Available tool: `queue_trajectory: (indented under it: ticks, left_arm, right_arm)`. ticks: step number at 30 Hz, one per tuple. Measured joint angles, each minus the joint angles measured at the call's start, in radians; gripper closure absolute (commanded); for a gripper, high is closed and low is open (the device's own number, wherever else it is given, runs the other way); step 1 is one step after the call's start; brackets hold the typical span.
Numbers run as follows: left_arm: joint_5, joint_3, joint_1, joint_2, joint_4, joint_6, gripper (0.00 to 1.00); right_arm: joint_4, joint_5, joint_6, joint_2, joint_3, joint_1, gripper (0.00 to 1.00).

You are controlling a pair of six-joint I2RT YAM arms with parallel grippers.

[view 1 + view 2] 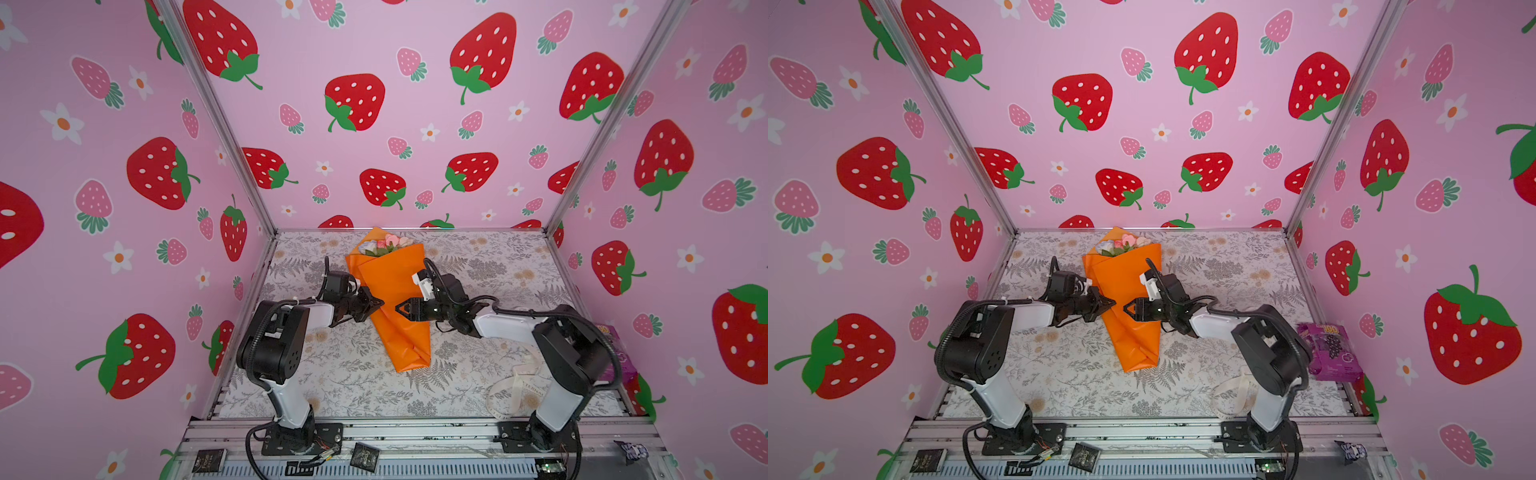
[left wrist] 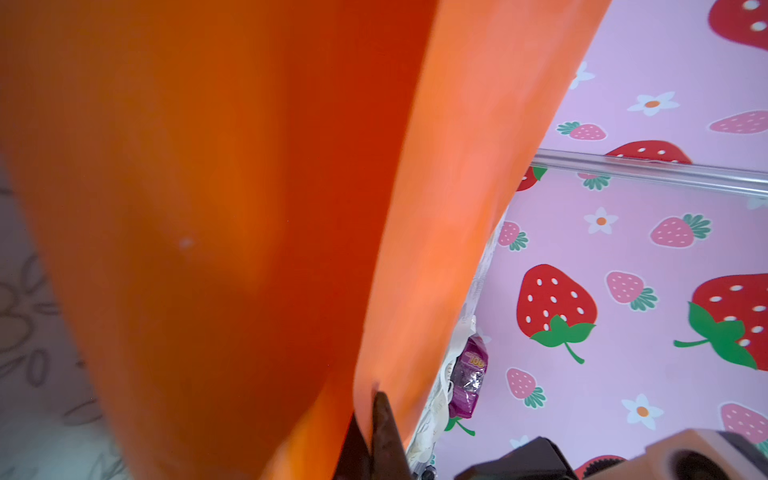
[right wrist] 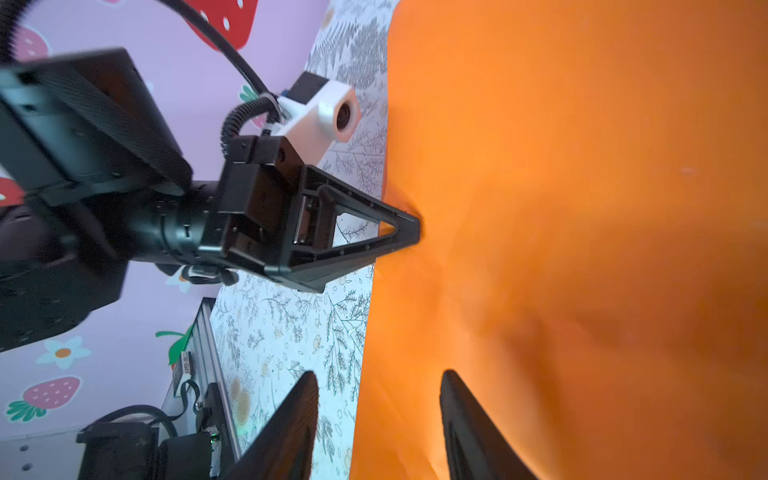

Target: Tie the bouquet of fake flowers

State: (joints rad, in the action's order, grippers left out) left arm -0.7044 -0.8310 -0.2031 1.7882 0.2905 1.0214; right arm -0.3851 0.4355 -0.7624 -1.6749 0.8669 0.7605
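while the left pincer nips its edge, the bouquet lies flat

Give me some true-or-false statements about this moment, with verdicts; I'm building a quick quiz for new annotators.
1. The left gripper is shut on the edge of the orange paper cone. True.
2. The right gripper holds the cream ribbon. False: its jaws stand open at the cone, and the ribbon lies on the table, apart from both grippers.
3. The bouquet stands upright. False: it lies flat on the table.
4. No ribbon is tied around the cone yet. True.
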Motion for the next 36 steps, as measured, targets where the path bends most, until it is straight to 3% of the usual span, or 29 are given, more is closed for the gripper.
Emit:
queue_trajectory:
  ticks: [6,9,17,29,36]
  left_arm:
    - [-0.026,-0.010,0.004,-0.030,-0.007,-0.052,1.00]
    - [-0.042,-0.010,0.008,-0.047,-0.005,-0.064,1.00]
    - [-0.061,-0.009,0.013,-0.051,-0.012,-0.090,1.00]
    - [-0.067,-0.009,0.026,-0.040,-0.029,-0.111,1.00]
    - [-0.067,-0.009,0.040,0.005,-0.033,-0.132,1.00]
  right_arm:
    - [-0.053,0.034,-0.049,0.156,-0.190,-0.066,0.84]
    - [-0.090,0.086,-0.079,0.154,-0.254,-0.033,0.90]
    - [-0.137,0.176,-0.100,0.109,-0.318,0.053,0.91]
    - [-0.056,0.188,-0.026,0.092,-0.280,0.096,0.89]
    - [0.078,0.144,0.042,0.090,-0.214,0.110,0.86]
